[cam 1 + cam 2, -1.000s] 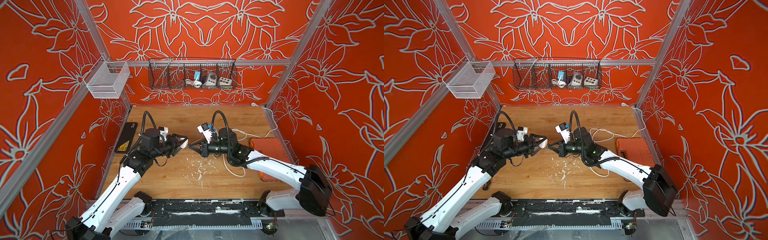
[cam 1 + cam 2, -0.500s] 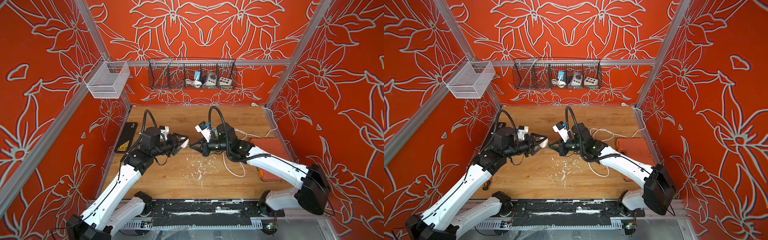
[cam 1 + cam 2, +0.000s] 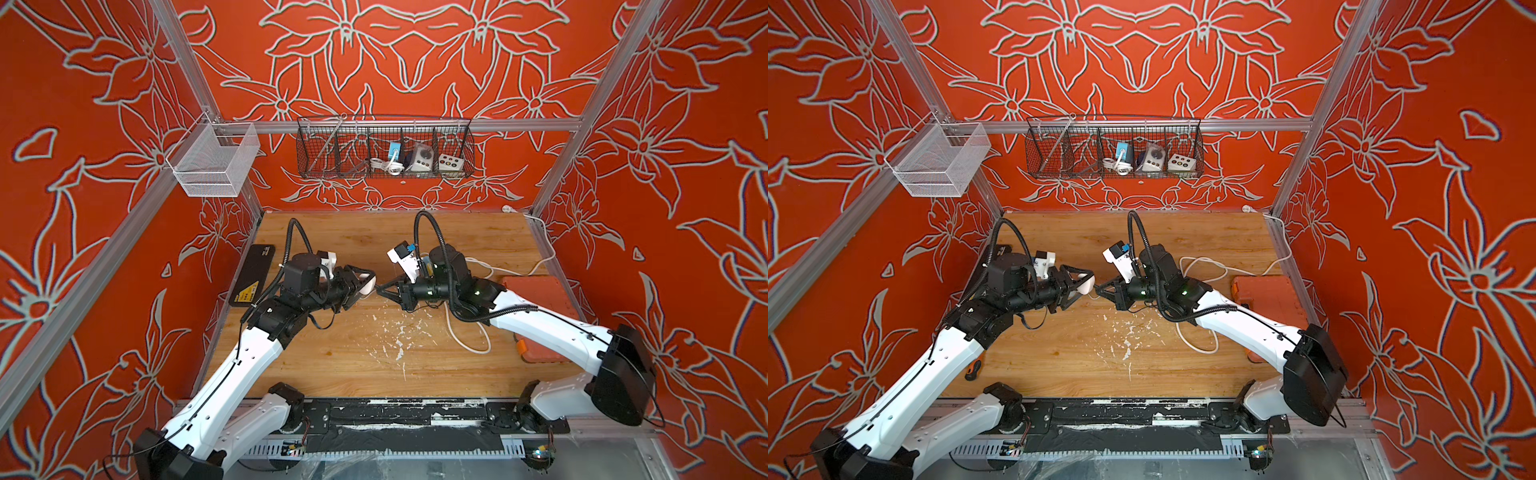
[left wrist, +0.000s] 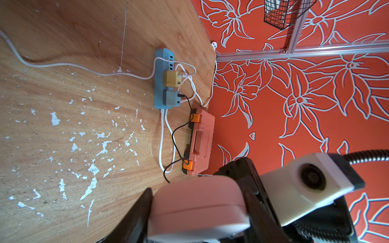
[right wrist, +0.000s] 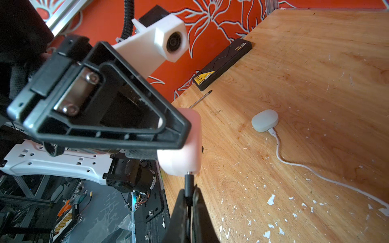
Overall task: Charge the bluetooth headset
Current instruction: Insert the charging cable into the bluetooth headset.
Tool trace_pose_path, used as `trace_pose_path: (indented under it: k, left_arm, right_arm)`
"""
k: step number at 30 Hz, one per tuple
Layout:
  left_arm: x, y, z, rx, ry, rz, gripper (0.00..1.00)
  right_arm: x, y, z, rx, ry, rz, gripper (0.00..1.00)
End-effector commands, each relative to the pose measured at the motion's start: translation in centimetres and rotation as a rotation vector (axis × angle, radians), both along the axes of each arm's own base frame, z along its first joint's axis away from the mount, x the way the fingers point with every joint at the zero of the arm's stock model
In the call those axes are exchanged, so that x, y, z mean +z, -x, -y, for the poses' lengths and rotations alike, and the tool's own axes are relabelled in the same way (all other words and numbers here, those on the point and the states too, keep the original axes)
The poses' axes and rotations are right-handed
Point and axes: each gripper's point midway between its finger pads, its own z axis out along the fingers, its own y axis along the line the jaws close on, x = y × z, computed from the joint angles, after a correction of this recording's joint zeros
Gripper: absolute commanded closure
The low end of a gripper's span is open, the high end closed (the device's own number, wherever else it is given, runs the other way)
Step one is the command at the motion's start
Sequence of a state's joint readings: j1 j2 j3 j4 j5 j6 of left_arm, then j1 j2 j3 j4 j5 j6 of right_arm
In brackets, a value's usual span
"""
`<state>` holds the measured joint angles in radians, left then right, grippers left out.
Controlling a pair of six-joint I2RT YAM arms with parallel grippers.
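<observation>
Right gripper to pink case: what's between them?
Only the black plug the right gripper pinches, metal tip at the pink case. Right wrist view shows it.

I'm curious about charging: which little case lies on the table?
The pale grey case, with a white cable plugged in. The pink case is held in the left tool.

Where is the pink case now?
Mid-table in a top view: the pink case is clamped in the left gripper, with the right gripper's plug at its end.
</observation>
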<state>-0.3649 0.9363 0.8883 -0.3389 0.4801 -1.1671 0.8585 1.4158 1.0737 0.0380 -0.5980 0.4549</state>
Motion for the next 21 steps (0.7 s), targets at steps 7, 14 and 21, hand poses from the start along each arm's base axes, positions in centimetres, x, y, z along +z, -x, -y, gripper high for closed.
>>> trace_pose_path:
  k: [7, 14, 21]
  left_arm:
    - [1.1, 3.1, 2.6, -0.19, 0.068, -0.024, 1.0]
    - [-0.6, 2.5, 0.7, -0.094, 0.0, -0.072, 1.0]
    - [-2.6, 1.8, -1.5, -0.006, -0.034, -0.128, 0.98]
  right_arm:
    - [2.8, -0.8, -1.7, -0.014, -0.095, 0.09, 1.0]
    - [1.3, -0.3, -0.3, -0.048, -0.056, 0.07, 0.74]
    - [-0.8, 0.7, 2.0, -0.082, 0.004, 0.039, 0.56]
